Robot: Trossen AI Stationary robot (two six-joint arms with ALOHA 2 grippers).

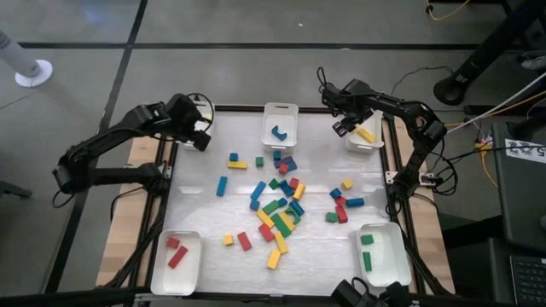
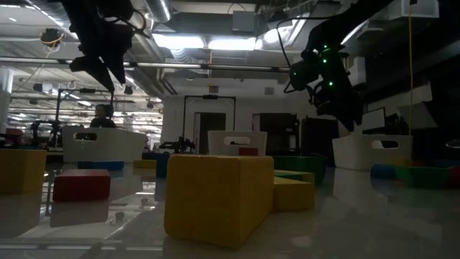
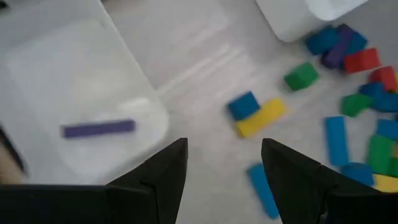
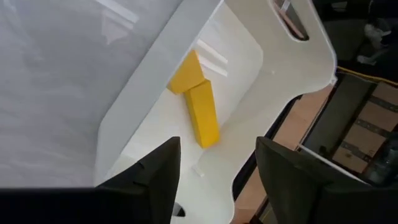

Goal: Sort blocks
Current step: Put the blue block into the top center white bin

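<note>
While my right gripper (image 1: 348,124) hovers over the white plastic tray (image 1: 375,143) at the bench's far right corner, fingers apart and empty, I see two yellow blocks (image 4: 198,107) lying inside it. My left gripper (image 1: 200,136), fingers wide, hangs near the far left tray. Loose coloured blocks (image 1: 277,209) litter mid-bench.

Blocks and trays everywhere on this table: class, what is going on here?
Two robot arms are sorting coloured blocks into white trays by colour. The right end effector hangs open over the far right tray, where yellow blocks lie. The left end effector is open and empty over the far left tray, which holds a purple block. Many mixed blocks remain loose mid-table.
</note>
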